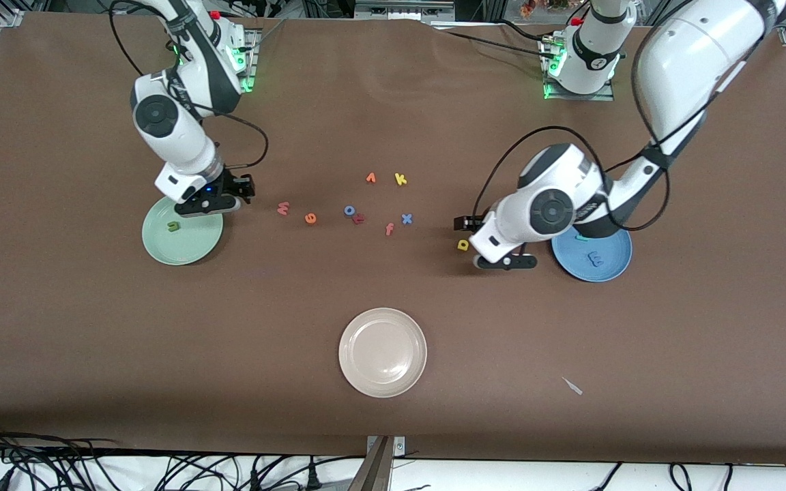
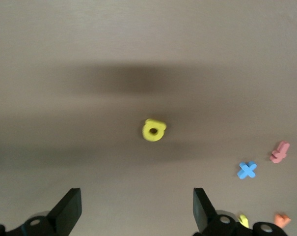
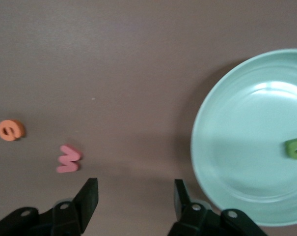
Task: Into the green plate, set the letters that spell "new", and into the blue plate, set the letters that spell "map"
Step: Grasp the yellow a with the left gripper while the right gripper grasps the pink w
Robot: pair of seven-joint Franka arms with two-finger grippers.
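Foam "n" (image 1: 173, 226) lies in round green plate (image 1: 161, 249).

Beige-white plate (image 1: 383, 352), orange v (image 1: 370, 178), yellow k (image 1: 400, 179), blue o (image 1: 350, 210), blue x (image 1: 406, 219), salmon f (image 1: 389, 230)

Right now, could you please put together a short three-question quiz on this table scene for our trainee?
1. True or false: the green plate holds the olive "n".
2. Which "map" letter lies on the table, not in the blue plate? A) periwinkle "m" B) yellow "p" C) teal "a"
3. Fill in: the left end effector stands ____ beside the yellow "p".

Key: 1 true; 2 B; 3 open.
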